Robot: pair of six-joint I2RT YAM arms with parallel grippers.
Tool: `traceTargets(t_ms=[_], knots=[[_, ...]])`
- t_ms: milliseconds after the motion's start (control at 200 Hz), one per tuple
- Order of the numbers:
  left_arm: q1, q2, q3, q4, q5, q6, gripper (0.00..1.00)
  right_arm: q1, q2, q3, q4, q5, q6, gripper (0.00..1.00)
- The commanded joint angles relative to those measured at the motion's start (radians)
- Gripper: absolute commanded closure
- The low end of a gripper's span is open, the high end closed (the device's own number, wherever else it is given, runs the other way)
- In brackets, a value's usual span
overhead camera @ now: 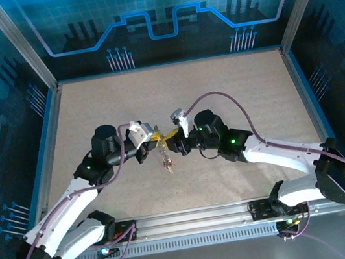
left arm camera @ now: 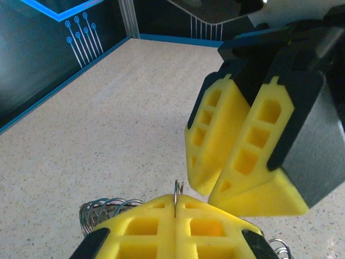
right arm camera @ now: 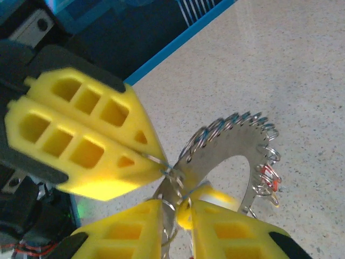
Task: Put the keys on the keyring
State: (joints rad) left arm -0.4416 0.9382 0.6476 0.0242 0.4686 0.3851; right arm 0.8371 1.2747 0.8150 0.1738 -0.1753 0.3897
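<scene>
Centrally, the keyring (right arm camera: 232, 141) hangs above the table (overhead camera: 231, 87), a flat silvery ring fringed with wire loops (right arm camera: 248, 120) and a red tag (right arm camera: 267, 178). Left tool (left arm camera: 176, 204) clenched on its edge; right tool (right arm camera: 177, 209) slightly parted around it.

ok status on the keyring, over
left gripper shut on the keyring at its edge. right gripper slightly open, fingers either side of the rim. ring dangling below. nothing seen in the way.

Angled inward off bent elbows, meeting tip to tip, with the left gripper (left arm camera: 176, 204) clamped tight and the right gripper (right arm camera: 175, 209) parted slightly.
</scene>
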Motion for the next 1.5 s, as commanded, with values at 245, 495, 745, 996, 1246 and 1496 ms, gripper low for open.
traceTargets(t_ms=[245,495,745,996,1246,1496], knots=[[-0.007,-0.032,-0.013,0.19,0.169,-0.089,1.0,-0.078,-0.16,-0.007,-0.031,-0.141,-0.291,0.69],[-0.008,-0.03,-0.032,0.312,0.306,-0.157,1.0,-0.078,-0.155,0.114,-0.244,-0.159,-0.636,0.71],[-0.008,-0.024,-0.052,0.394,0.406,-0.207,1.0,-0.09,-0.171,0.16,-0.329,-0.19,-0.798,0.73],[-0.011,-0.021,-0.059,0.426,0.424,-0.235,1.0,-0.09,-0.161,0.193,-0.391,-0.24,-0.827,0.73],[-0.016,-0.012,-0.062,0.442,0.424,-0.241,1.0,-0.093,-0.179,0.216,-0.46,-0.268,-0.86,0.69],[-0.034,0.005,-0.05,0.439,0.434,-0.231,1.0,-0.096,-0.158,0.274,-0.54,-0.306,-0.882,0.67]])
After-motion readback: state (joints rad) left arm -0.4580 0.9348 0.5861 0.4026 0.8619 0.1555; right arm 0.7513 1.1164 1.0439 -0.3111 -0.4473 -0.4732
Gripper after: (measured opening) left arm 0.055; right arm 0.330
